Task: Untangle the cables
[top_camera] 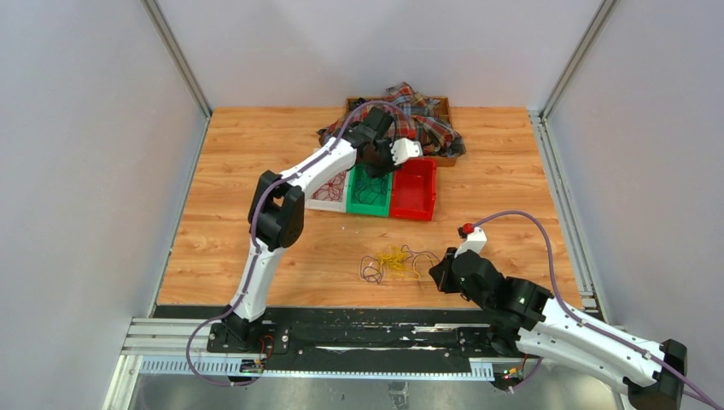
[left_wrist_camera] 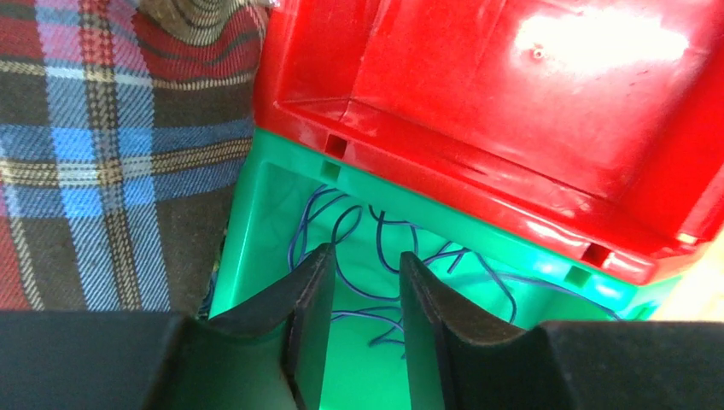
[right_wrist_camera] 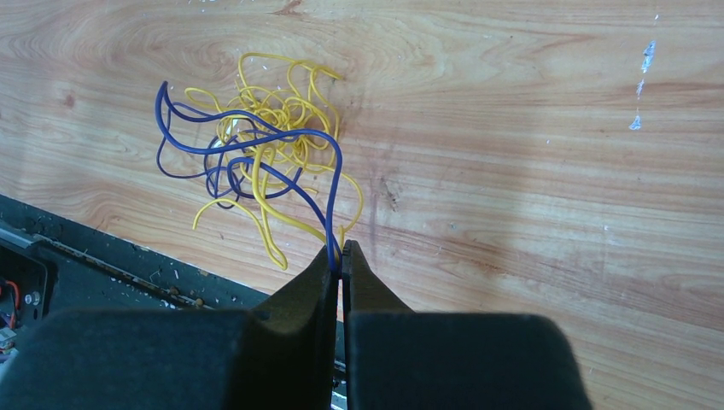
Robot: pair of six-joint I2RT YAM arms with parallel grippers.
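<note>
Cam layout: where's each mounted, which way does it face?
Top external: above and behind the bases, looking down on the table; both arms show.
Left wrist: on left gripper, looking down into green bin, red bin beside; its open fingers show.
Right wrist: on right gripper, facing the tabletop tangle; its fingers, shut on a blue cable, show.
Shared: top and right wrist both see the tangle.

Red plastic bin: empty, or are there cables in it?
Empty. The red plastic bin shows only its bare, glossy floor in the left wrist view; nothing lies inside.
</note>
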